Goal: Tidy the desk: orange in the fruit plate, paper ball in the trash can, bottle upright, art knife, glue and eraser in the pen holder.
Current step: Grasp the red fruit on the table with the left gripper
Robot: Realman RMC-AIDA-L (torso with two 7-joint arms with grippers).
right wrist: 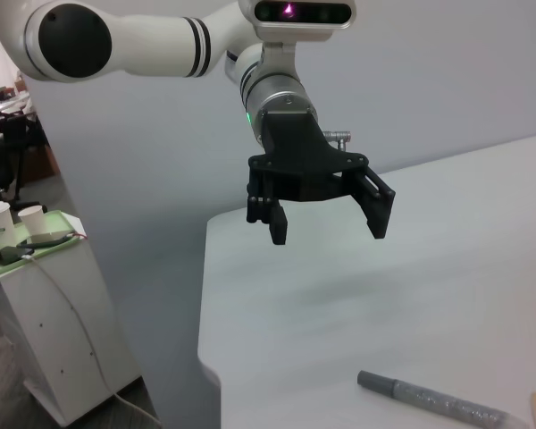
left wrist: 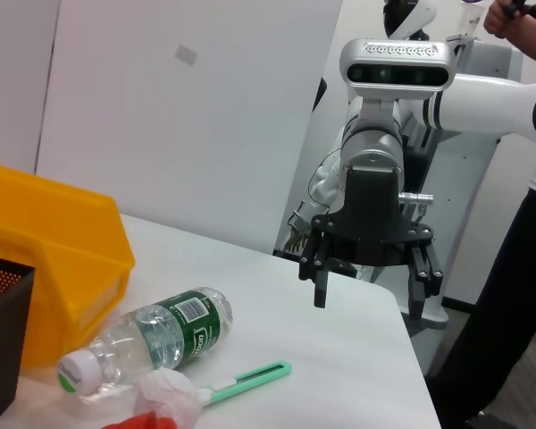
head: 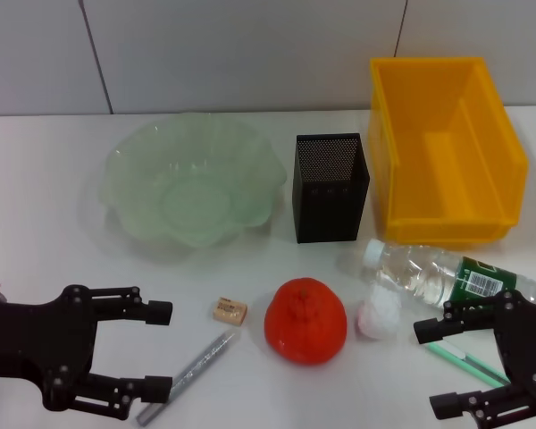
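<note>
My left gripper: released, silver-grey pen-shaped glue stick at its fingertips. My right gripper: released over the mint-green art knife, the lying clear plastic bottle just beyond.

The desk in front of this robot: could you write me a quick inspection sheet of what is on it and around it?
Surface: white desk, flat.
Job's things: orange at front centre, outside the empty fruit plate; paper ball beside the bottle, which lies on its side; eraser and glue on the desk; art knife near the right gripper; pen holder and trash can at the back.
Clutter: nothing seen.
Grippers: left gripper and right gripper both open, holding nothing, at the near edge.
Cables: a white cable hangs down the side stand.
Surroundings: pale wall panels; a person stands beside the desk; a side stand with paper cups.
</note>
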